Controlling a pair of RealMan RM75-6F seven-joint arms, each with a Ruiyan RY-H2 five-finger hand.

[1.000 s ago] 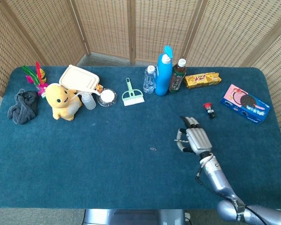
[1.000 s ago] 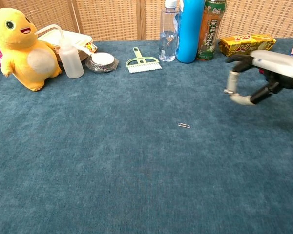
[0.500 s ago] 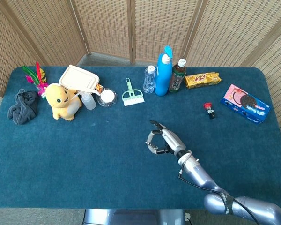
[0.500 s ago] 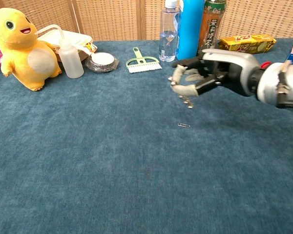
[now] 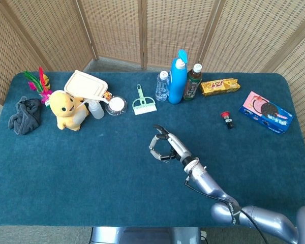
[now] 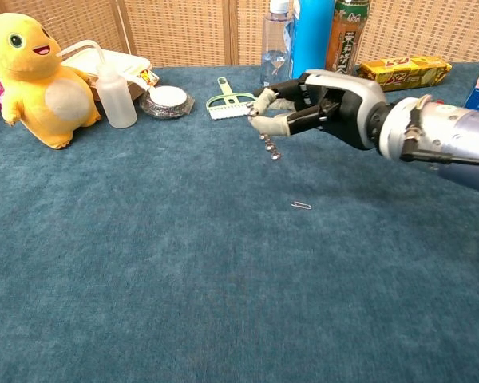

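My right hand [image 5: 165, 146] hovers above the middle of the blue table [image 5: 91, 168], reaching in from the right in the chest view [image 6: 303, 100]. Its fingers are partly curled and touching the thumb, with a small silvery chain-like thing pinched between them. A small paperclip [image 6: 301, 205] lies on the cloth just below and in front of the hand. A green brush [image 5: 142, 103] [image 6: 233, 102] lies just beyond the fingertips. The left hand shows in neither view.
Along the back stand a water bottle [image 5: 162, 85], a blue spray bottle [image 5: 177, 76] and a tea bottle [image 5: 193, 81]. A yellow plush [image 5: 66, 109], squeeze bottle [image 5: 95, 109], round tin [image 5: 116, 104] and lunch box [image 5: 85, 85] sit left. A snack pack [image 5: 220, 86] and cookie box [image 5: 267, 112] sit right.
My right hand has swept left with the chain-like thing across the table, from the right side to above the paperclip and near the green brush. Nothing else has moved.
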